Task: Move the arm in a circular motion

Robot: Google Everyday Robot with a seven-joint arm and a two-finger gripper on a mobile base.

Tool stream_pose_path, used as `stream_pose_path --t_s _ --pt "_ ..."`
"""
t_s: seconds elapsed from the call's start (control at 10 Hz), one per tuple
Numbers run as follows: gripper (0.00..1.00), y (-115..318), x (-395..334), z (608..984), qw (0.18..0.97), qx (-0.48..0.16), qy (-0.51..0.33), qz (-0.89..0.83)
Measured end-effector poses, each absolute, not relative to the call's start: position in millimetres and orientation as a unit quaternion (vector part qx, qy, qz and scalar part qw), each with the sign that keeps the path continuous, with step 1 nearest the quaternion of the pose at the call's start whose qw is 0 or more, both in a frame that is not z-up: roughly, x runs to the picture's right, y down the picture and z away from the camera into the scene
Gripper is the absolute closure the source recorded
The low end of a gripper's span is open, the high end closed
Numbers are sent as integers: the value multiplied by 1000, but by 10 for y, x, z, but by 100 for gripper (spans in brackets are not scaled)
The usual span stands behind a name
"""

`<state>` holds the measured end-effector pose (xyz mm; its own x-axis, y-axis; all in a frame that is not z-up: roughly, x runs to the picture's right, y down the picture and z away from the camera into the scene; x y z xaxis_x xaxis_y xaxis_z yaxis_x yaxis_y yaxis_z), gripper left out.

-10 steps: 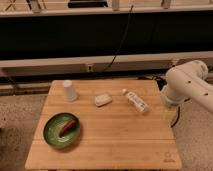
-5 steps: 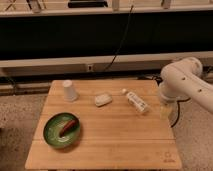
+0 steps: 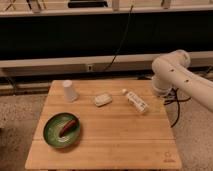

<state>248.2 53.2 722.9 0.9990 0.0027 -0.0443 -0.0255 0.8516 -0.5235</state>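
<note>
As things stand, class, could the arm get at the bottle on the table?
Probably yes: the arm is close beside the bottle, nothing between them; its gripper is faintly in view.

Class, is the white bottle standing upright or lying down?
Lying down: the bottle rests lengthwise on the table. The gripper is faintly in view, below the wrist.

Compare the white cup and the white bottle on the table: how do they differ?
The cup stands on end, wider end down; the bottle lies on its side, angled.
The cup is squat and tapered; the bottle is slim and long.
The cup sits back left; the bottle sits right of centre, nearer the arm.
Both are white and rest on the table. The hand is faintly in view.
</note>
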Motion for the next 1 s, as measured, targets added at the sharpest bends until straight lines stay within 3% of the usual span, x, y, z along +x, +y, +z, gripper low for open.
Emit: stream_pose_path --t_s 1.0 --pt "20 490 1355 7249 965 -256 20 -48"
